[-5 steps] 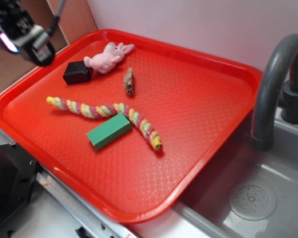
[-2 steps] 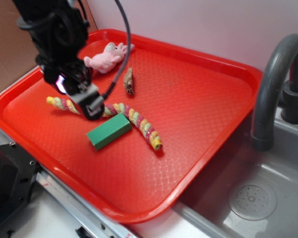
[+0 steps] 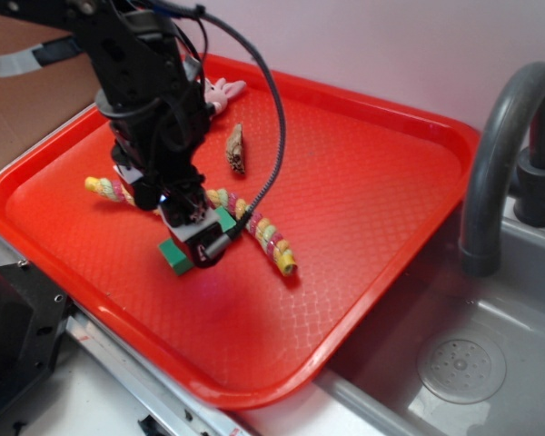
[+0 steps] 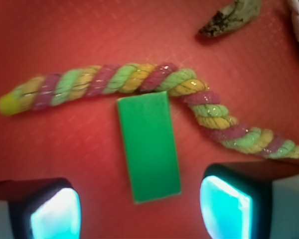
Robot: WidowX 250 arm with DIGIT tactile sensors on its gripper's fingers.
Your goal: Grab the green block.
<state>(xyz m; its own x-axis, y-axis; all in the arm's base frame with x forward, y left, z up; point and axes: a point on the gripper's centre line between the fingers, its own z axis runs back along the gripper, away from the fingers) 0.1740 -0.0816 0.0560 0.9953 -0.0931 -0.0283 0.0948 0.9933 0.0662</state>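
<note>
The green block [image 4: 148,145] lies flat on the red tray [image 4: 79,45], one short end against the twisted rope. In the wrist view its near end sits between my two wide-apart fingertips [image 4: 55,214]. My gripper [image 4: 139,214] is open and empty, just above the block. In the exterior view the gripper [image 3: 198,238] hangs over the block [image 3: 175,255] and hides most of it.
A multicoloured twisted rope [image 3: 271,243] runs beside the block; it also shows in the wrist view [image 4: 114,79]. A brown shell-like piece [image 3: 236,149] and a pink plush rabbit [image 3: 220,91] lie further back. A grey tap [image 3: 500,154] and sink [image 3: 463,363] are to the right of the tray [image 3: 363,182].
The arm has swung in from the tray's far left corner and come down over the green block. The block and rope have not moved.
</note>
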